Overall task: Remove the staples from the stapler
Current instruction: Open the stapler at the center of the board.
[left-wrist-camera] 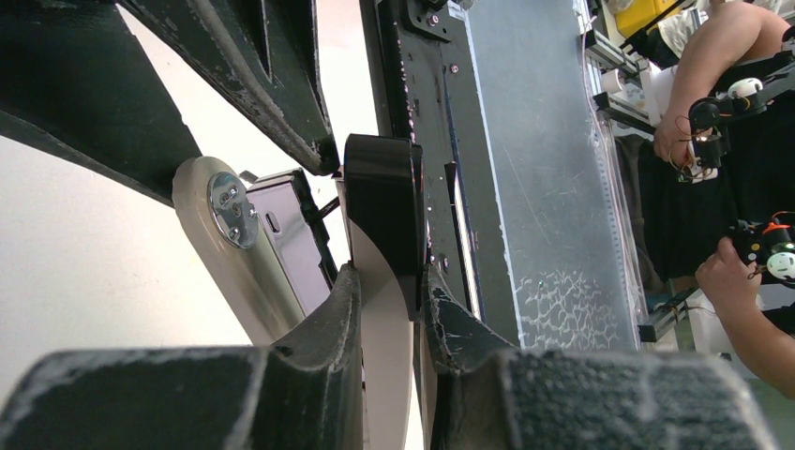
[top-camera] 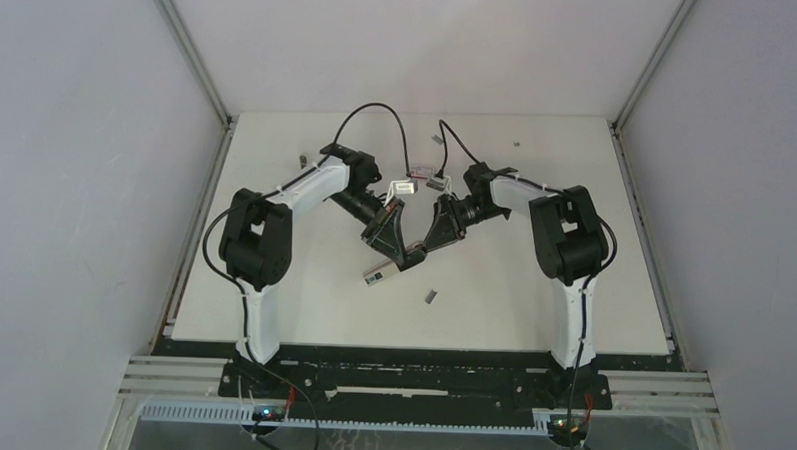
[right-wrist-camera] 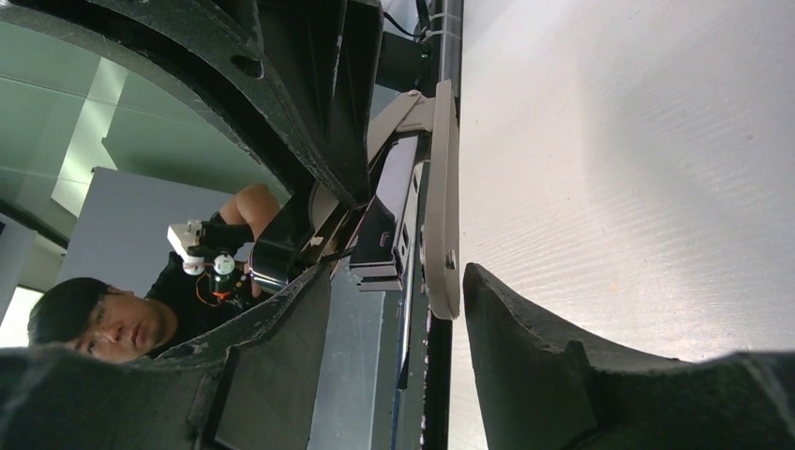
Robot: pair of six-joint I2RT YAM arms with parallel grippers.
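The stapler [top-camera: 377, 273] is held up off the white table [top-camera: 272, 301] at its middle, between the two arms. My left gripper [top-camera: 392, 247] is shut on it. In the left wrist view its fingers [left-wrist-camera: 349, 309] pinch a beige and black part of the stapler [left-wrist-camera: 380, 216], with the beige riveted arm and shiny magazine to the left. My right gripper [right-wrist-camera: 398, 277] is open, and the stapler's beige arm [right-wrist-camera: 441, 206] sits between its fingers, close to the right one. A small grey block of staples [top-camera: 431, 296] lies on the table just in front. Any staples inside the stapler are hidden.
A small red-and-white box [top-camera: 423, 173] lies behind the grippers. Tiny grey bits lie at the back left [top-camera: 303, 160], back middle [top-camera: 435, 139] and back right [top-camera: 515, 145]. Grey walls close in the table on three sides. People show in the wrist views' background.
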